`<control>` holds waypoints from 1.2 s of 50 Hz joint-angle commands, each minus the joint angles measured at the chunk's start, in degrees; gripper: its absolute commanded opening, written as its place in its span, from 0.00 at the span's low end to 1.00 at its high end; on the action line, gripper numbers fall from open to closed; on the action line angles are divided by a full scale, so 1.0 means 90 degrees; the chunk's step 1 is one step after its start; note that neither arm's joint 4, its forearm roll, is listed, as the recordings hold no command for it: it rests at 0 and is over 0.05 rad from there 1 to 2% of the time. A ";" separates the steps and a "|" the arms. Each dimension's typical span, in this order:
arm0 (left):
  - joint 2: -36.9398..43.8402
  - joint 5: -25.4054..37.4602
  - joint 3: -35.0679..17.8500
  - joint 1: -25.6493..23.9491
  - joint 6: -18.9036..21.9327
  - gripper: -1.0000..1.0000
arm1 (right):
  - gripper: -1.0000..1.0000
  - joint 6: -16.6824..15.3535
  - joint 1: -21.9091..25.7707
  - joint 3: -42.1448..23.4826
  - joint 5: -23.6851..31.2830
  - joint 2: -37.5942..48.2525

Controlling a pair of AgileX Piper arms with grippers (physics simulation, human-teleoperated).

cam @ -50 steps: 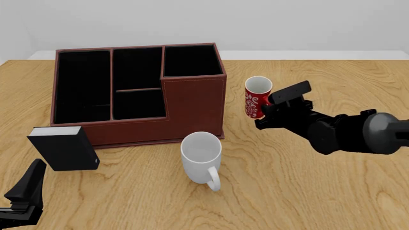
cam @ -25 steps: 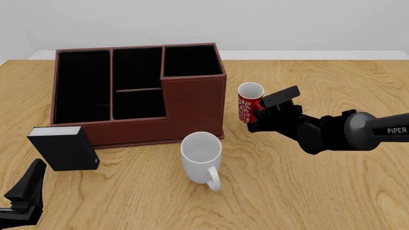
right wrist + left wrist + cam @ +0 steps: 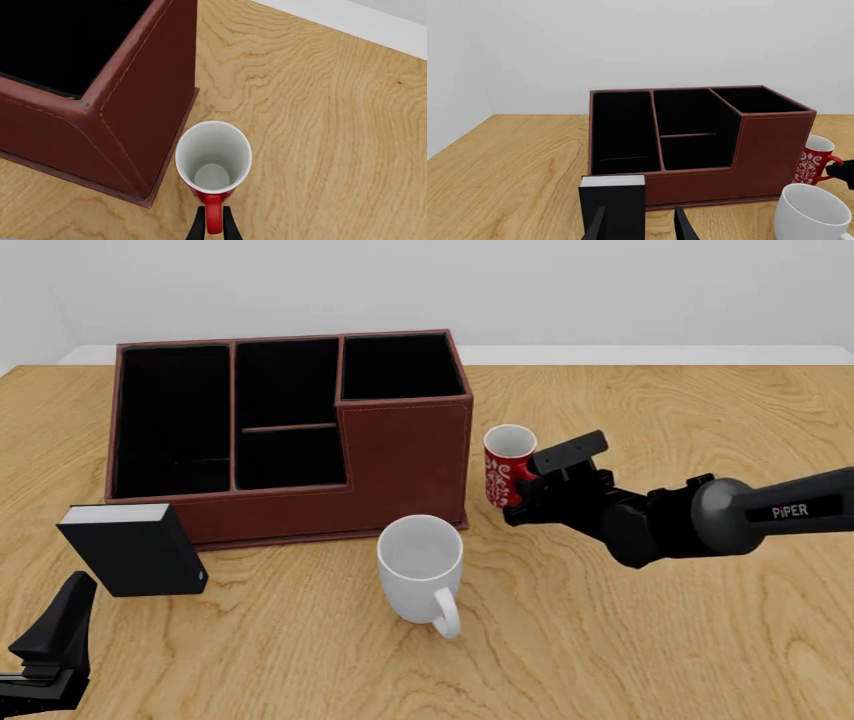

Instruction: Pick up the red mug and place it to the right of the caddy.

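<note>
From my left wrist view, my left gripper (image 3: pixel 640 224) sits idle with fingers parted, facing the small black box (image 3: pixel 613 202); the red mug (image 3: pixel 813 160) peeks out at the caddy (image 3: pixel 767 150)'s far side. In the front view, my right gripper (image 3: pixel 534 483) has carried the mug lower and leftward over the last second, so it now stands at the caddy's 3 o'clock, near its wall. In my right wrist view, my fingers pinch the handle (image 3: pixel 213 219); release seems next.

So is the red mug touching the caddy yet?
Apart. The right wrist view shows a strip of table between the red mug and the caddy wall.
</note>
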 commanded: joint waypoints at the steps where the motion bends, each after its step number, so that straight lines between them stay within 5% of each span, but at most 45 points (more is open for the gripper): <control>1: 0.0000 0.0000 0.0000 0.0000 0.0000 1.00 | 0.00 0.0104 0.0046 -0.0106 -0.0053 0.0127; 60: 0.0000 0.0000 0.0000 0.0000 0.0000 1.00 | 0.00 0.0397 -0.0028 0.0047 -0.0257 0.0371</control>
